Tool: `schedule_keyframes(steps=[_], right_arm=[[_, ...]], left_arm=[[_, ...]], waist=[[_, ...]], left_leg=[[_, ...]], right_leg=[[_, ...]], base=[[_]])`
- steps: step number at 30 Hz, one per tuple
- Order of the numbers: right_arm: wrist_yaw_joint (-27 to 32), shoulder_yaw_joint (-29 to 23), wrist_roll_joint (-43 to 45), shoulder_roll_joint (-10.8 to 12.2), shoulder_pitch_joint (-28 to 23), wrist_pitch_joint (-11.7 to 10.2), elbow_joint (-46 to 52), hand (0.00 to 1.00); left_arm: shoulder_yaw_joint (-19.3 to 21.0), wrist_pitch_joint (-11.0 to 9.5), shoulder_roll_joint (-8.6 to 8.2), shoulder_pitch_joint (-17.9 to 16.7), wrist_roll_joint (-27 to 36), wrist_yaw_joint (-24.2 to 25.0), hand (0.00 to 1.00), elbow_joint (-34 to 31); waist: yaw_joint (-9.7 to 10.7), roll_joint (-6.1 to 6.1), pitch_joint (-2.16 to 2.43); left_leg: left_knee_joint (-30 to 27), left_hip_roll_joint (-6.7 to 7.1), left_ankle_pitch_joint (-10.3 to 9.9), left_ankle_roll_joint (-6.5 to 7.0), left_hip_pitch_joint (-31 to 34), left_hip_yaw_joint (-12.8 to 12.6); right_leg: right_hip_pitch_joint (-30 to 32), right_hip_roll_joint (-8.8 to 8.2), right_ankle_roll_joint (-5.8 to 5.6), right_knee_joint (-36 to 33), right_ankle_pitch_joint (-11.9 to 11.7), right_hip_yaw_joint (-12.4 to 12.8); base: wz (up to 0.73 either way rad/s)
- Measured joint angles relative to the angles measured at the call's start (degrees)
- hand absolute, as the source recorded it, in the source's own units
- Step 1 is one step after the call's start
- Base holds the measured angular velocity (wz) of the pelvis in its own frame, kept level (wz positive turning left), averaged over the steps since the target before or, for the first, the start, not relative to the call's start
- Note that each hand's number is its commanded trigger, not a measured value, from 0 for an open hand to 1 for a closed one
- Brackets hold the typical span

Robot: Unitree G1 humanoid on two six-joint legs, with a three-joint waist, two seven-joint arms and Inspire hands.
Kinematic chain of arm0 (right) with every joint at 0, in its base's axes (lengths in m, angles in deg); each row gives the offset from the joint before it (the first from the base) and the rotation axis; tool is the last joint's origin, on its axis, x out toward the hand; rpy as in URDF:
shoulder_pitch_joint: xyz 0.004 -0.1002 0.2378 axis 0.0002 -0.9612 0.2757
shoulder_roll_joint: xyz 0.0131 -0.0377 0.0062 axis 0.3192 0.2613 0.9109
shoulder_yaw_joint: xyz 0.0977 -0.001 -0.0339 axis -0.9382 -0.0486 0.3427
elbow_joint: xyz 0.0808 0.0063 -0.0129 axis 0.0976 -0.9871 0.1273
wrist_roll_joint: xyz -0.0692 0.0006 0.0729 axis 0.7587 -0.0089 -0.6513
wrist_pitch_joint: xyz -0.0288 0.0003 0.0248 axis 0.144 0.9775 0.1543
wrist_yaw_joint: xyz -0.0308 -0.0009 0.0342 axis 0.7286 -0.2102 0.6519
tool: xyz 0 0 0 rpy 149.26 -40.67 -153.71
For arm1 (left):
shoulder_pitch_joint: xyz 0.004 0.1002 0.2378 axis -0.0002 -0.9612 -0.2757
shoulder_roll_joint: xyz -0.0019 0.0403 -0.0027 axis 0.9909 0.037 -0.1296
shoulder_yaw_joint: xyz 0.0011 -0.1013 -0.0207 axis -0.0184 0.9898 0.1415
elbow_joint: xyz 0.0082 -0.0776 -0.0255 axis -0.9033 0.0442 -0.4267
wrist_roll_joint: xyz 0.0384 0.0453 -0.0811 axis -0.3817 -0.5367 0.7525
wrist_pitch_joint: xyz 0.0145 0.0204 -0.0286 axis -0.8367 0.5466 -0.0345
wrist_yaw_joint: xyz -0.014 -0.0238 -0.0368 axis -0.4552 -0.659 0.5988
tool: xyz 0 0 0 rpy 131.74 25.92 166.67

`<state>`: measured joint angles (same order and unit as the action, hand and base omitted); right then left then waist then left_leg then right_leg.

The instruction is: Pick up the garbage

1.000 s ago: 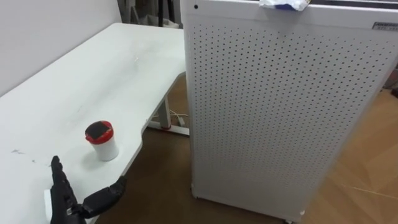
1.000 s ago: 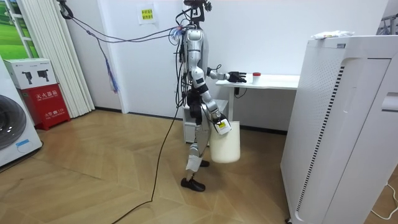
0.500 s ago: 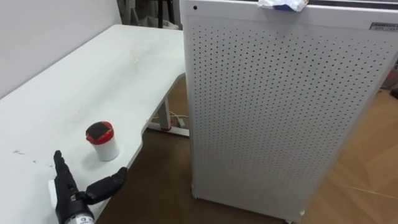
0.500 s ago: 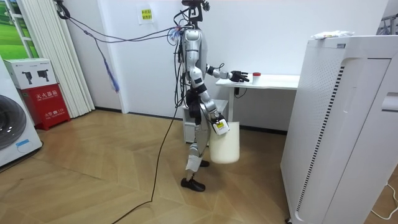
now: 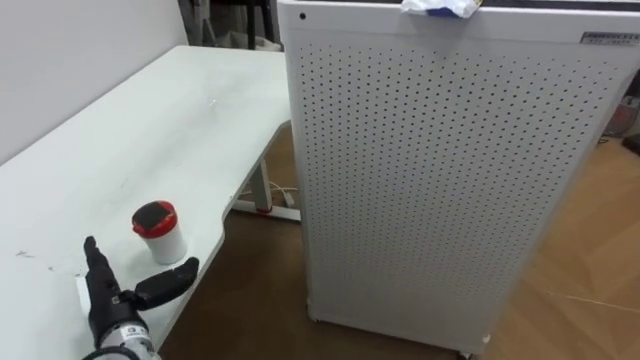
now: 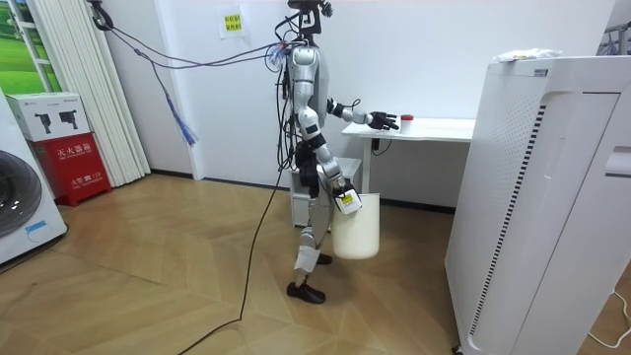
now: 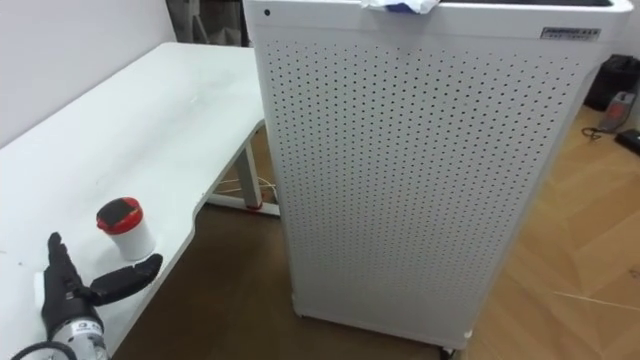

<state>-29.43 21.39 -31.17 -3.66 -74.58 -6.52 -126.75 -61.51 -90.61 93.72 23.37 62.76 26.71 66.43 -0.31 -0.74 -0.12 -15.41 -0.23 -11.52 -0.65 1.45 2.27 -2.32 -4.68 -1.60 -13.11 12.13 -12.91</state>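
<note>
A small white cup with a red lid (image 5: pixel 159 231) stands upright near the front edge of the white desk (image 5: pixel 150 130). My left hand (image 5: pixel 110 303) is open just short of the cup, fingers straight and thumb spread towards it, not touching. In the room view I stand at the desk's end with the left hand (image 6: pixel 380 120) stretched out over it. A white bin (image 6: pixel 357 229) hangs at my side, off the floor, from my right hand (image 6: pixel 342 195). A crumpled white and blue scrap (image 5: pixel 440 6) lies on top of the tall cabinet.
A tall white perforated cabinet (image 5: pixel 440 170) stands right of the desk, with a narrow strip of wooden floor (image 5: pixel 260 290) between them. A desk leg and a cable (image 5: pixel 268 195) show under the desk. A red box (image 6: pixel 76 163) and a washer (image 6: pixel 20 202) stand far off.
My left hand has moved closer to the cup. The picture has shifted slightly; the cup and the bin stay where they were.
</note>
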Motion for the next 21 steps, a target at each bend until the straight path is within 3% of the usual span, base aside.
schedule_keyframes(steps=[3, 10, 15, 21], right_arm=[[0.01, 0.00, 0.05, -0.08, 0.03, 0.36, -0.02, 1.00], [0.45, 0.09, -0.30, -0.08, 0.34, 0.36, -0.01, 1.00], [2.16, 0.38, -0.44, 0.25, 1.63, 0.35, -0.11, 1.00], [4.90, 1.65, -1.76, 0.35, 2.07, 0.35, -0.39, 1.00]], left_arm=[[0.20, 1.26, 0.88, 1.13, 0.24, 0.94, 0.00, 1.38], [0.40, 1.33, 2.34, 2.77, 2.29, 1.06, 0.00, 2.30], [2.12, 1.13, 3.36, 8.26, 3.32, 0.96, 0.00, 8.18], [2.63, -0.45, 3.52, 11.63, 3.89, 0.97, 0.00, 12.55]], waist=[[0.12, -0.54, -0.11], [0.52, -0.43, -0.19], [2.14, 0.04, -0.49], [2.58, 0.47, -0.78]], left_leg=[[0.13, 0.00, 0.07, 0.11, 0.12, -0.69], [0.09, -0.02, 0.31, 0.29, 1.57, -1.59], [-0.08, -0.10, 0.98, 0.31, 3.47, -1.88], [-0.36, -0.38, 1.33, 0.40, 4.53, -3.84]], right_leg=[[0.72, -0.12, -0.01, -0.77, 0.00, 0.52], [2.84, -0.26, -0.03, -1.57, 0.00, 1.33], [4.57, -0.34, 0.13, -2.62, -0.28, 1.37], [6.22, -0.43, 0.12, -2.66, -0.36, 1.70]], base=[[-0.11], [-0.05], [0.02], [-0.01]])
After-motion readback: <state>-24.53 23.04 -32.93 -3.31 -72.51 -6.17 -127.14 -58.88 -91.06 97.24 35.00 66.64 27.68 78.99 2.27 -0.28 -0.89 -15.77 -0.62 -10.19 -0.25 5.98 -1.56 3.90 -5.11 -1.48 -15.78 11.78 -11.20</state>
